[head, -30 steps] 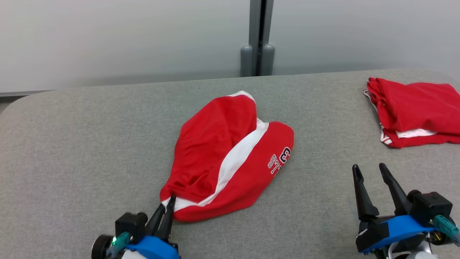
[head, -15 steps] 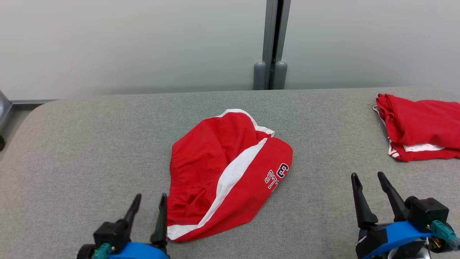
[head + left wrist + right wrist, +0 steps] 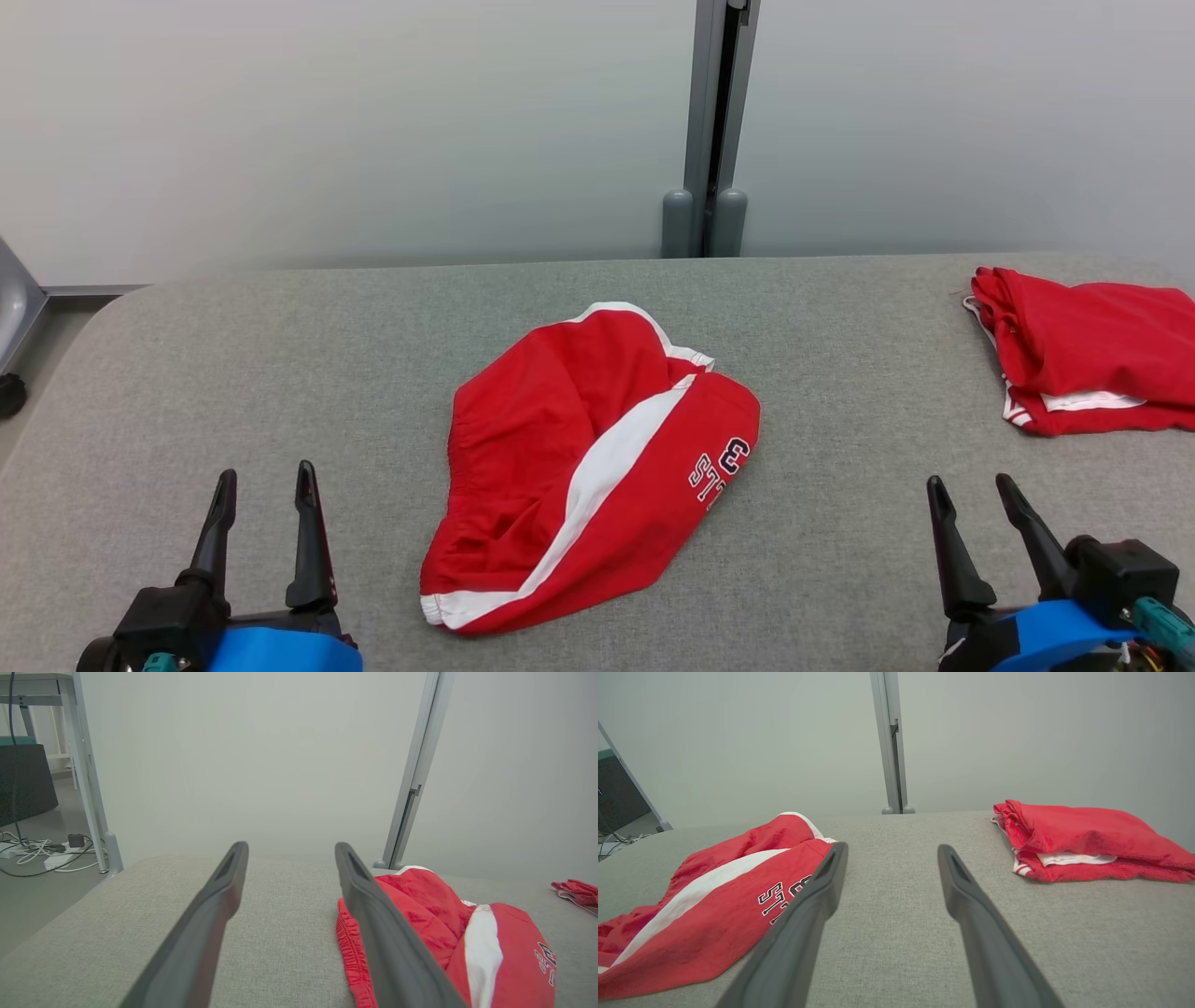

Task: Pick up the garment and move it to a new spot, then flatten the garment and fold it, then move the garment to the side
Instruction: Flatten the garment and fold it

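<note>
Grey table [image 3: 233,373] under a pale wall; the garment [image 3: 560,439] lies rumpled between my left jaws and right jaws, both apart, empty; moving seems done; flattening, folding, setting aside remain.

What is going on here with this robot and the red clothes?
A two-armed robot is working on red shorts that lie rumpled, not yet flattened, in the middle of a grey padded table. Nothing is held at this moment: the left pincer and the right pincer are both open, each apart from the shorts. A second red garment lies folded at the far right.
</note>
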Available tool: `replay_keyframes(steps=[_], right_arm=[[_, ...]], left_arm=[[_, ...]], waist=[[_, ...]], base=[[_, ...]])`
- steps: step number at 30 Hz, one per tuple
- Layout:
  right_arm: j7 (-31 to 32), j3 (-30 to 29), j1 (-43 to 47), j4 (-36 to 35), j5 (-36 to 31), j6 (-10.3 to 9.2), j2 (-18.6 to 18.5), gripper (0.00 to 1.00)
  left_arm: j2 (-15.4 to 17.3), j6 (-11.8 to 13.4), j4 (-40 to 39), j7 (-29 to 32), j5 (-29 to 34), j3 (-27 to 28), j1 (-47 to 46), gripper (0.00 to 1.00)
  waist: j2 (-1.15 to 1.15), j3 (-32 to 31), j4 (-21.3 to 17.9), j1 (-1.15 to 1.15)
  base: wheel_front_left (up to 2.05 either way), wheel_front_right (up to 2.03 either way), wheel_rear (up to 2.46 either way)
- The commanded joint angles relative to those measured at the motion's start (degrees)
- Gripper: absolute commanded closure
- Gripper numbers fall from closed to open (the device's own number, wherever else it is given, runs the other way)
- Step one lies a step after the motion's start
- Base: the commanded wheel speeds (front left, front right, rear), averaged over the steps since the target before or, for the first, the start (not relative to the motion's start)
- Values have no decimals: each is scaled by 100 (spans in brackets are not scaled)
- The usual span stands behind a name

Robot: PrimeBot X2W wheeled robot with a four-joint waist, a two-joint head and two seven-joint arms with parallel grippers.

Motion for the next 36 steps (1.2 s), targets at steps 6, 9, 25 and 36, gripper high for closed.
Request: replay_keyframes(steps=[6, 9, 25, 36], right_arm=[[30, -86, 200, -3, -36, 1, -4, 0], [46, 27, 27, 5, -62, 1, -4, 0], [571, 1278, -2593, 1155, -520, 1, -291, 0], [892, 1716, -3790, 3221, -644, 1, -675, 0]], left_arm=[[-39, -66, -43, -23, 155, 151, 117, 0], [-74, -103, -13, -24, 190, 181, 108, 0], [-355, -381, 143, -23, 352, 69, -469, 0], [-647, -608, 346, -23, 447, 44, -938, 0]], waist=[[0, -11, 27, 1], [0, 4, 43, 1], [0, 585, 633, 1], [0, 1116, 1241, 1]], base=[[0, 0, 0], [0, 0, 0], [0, 0, 0], [0, 0, 0]])
